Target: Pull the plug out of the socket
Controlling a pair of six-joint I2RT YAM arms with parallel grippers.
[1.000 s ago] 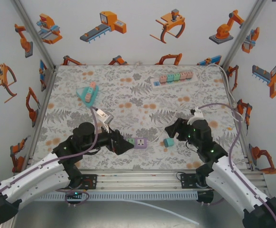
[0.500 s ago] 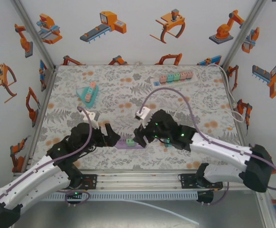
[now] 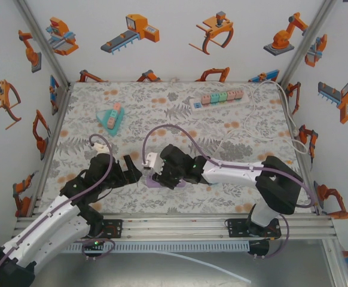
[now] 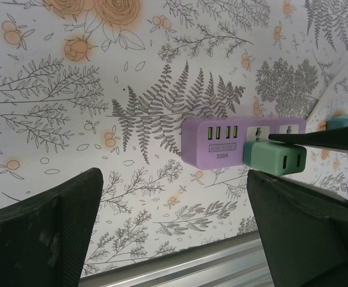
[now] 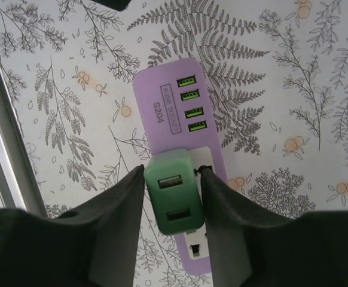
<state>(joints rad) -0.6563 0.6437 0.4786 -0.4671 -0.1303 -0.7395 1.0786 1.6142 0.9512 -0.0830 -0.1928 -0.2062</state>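
- Right wrist view looks straight down on the green plug [image 5: 173,192]. It is seated in the purple socket strip [image 5: 173,113], at the outlet end just past the row of four USB ports.
- The right gripper [image 5: 173,172] has narrowed its fingers onto the plug's two long sides and grips it between the pads.
- The step in hand, as I judge it, is the pull itself. It should run straight along the pins, away from the strip's face (a twist would only lever the strip about).
- The strip looks light and nothing anchors it, so it will likely rise with the plug. The left gripper [image 4: 174,179] hangs just left of the strip, fingers wide and empty. It is well placed to pin down the USB end before the right arm draws back.
- Left wrist view gives the side profile that the overhead look flattens. The plug [image 4: 275,159] stands proud of the strip [image 4: 222,143], and one dark finger [image 4: 323,139] of the right gripper lies along its far edge.
- Top external view adds the layout. The strip [image 3: 175,183] lies on the floral table [image 3: 222,125] near the near edge and left of centre. The left gripper [image 3: 132,170] and right gripper [image 3: 156,174] face each other over it, close together.
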